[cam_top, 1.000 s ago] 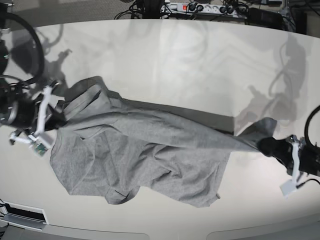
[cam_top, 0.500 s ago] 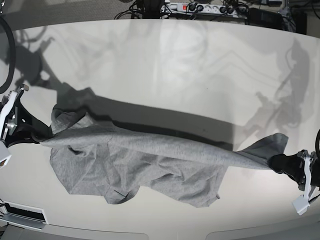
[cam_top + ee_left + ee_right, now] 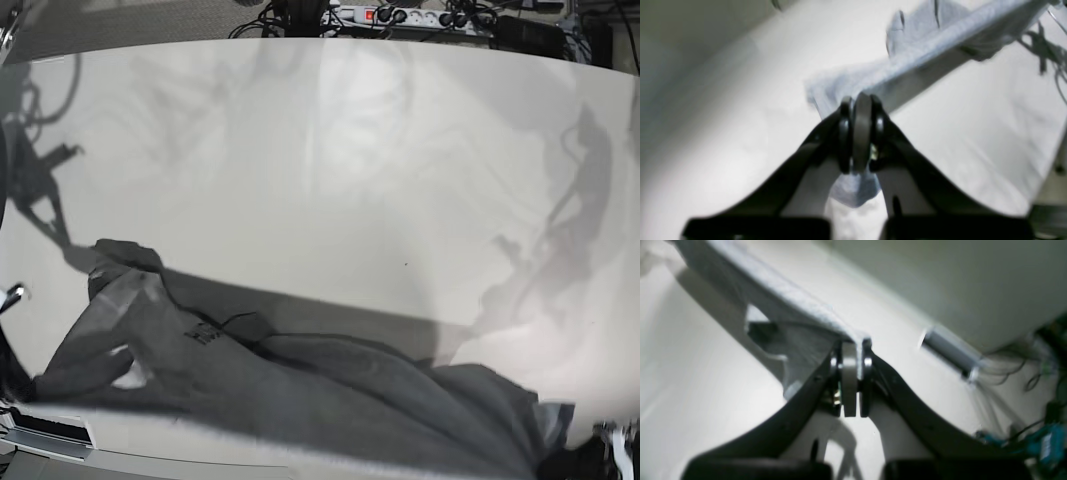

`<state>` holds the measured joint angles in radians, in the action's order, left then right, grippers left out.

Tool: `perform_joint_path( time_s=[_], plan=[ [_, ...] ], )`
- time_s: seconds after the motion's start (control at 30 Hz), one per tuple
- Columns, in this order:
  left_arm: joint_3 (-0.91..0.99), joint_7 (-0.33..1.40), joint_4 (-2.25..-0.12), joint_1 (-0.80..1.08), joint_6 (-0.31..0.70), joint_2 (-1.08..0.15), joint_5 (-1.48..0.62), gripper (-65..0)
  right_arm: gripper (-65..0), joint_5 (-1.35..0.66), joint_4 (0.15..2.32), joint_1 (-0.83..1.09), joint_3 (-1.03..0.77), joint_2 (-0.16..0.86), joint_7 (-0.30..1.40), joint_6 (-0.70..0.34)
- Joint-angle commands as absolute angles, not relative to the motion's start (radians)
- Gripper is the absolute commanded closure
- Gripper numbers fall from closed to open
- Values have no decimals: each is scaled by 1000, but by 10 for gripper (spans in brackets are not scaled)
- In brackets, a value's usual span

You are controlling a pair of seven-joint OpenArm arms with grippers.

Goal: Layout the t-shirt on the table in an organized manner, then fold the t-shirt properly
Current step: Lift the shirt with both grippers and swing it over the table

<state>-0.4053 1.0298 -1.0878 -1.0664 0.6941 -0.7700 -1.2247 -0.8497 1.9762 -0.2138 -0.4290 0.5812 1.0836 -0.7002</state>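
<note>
The heather grey t-shirt (image 3: 300, 400) hangs stretched between my two grippers, lifted over the near part of the off-white table (image 3: 350, 150). Some dark lettering (image 3: 200, 338) shows on its left part. In the left wrist view my left gripper (image 3: 862, 100) is shut on a bunched corner of the shirt (image 3: 923, 43), which runs away taut to the upper right. In the right wrist view my right gripper (image 3: 853, 343) is shut on another edge of the shirt (image 3: 773, 296). In the base view both grippers sit at the bottom corners, mostly out of frame.
A power strip (image 3: 400, 15) and cables lie beyond the table's far edge. The right wrist view shows a grey bar (image 3: 950, 351) and cables (image 3: 1040, 380) off the table's side. Arm shadows fall across the tabletop.
Both arms have lifted and pulled the shirt up and toward the near edge. It has gone from lying mostly on the table to hanging stretched close to the base camera.
</note>
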Motion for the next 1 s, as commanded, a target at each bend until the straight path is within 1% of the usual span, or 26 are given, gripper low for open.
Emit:
perform_joint_path(
  time_s=[0.0, 0.13, 0.2, 0.3, 0.4, 0.5, 0.57, 0.7, 0.77, 0.8, 0.83, 0.87, 0.97],
  plan=[
    [-390, 983, -1098, -1146, 698, -775, -1209, 0, 0, -859, 1989, -266, -439, 610, 1051, -698],
    [-390, 937, -1097, -1309, 698, -725, -1088, 0, 0, -855, 1989, -395, -439, 674, 1050, -698],
    [-391, 934, -1097, -1309, 698, -698, -1046, 0, 0, -856, 1989, -464, -439, 718, 1050, -698],
    [-393, 937, -1079, -1309, 698, -661, -1044, 0, 0, -857, 1988, -551, -439, 786, 1050, -681],
    [-393, 996, -1043, -1309, 686, -616, -1079, 0, 0, -874, 1985, -579, -439, 848, 1055, -653],
    [-393, 1110, -1019, -1309, 688, -589, -1177, 0, 0, -973, 1985, -555, -439, 883, 1126, -657],
    [-393, 1176, -995, -1309, 688, -582, -1221, 0, 0, -1018, 1985, -518, -439, 888, 1171, -678],
    [-394, 1305, -941, -1309, 688, -586, -1333, 0, 0, -1113, 1985, -402, -439, 887, 1259, -698],
    [-395, 1396, -906, -1309, 688, -585, -1433, 0, 0, -1177, 1985, -336, -439, 887, 1311, -698],
    [-401, 1396, -888, -1309, 688, -585, -1484, 0, 0, -1215, 1985, -306, -439, 886, 1338, -698],
    [-413, 1396, -870, -1309, 687, -585, -1484, 0, 0, -1254, 1985, -278, -439, 886, 1366, -698],
    [-425, 1396, -857, -1309, 675, -583, -1484, 0, 0, -1295, 1984, -249, -439, 886, 1393, -698],
    [-467, 1396, -853, -1309, 614, -576, -1484, 0, 0, -1409, 1981, -167, -438, 879, 1396, -698]
  ],
)
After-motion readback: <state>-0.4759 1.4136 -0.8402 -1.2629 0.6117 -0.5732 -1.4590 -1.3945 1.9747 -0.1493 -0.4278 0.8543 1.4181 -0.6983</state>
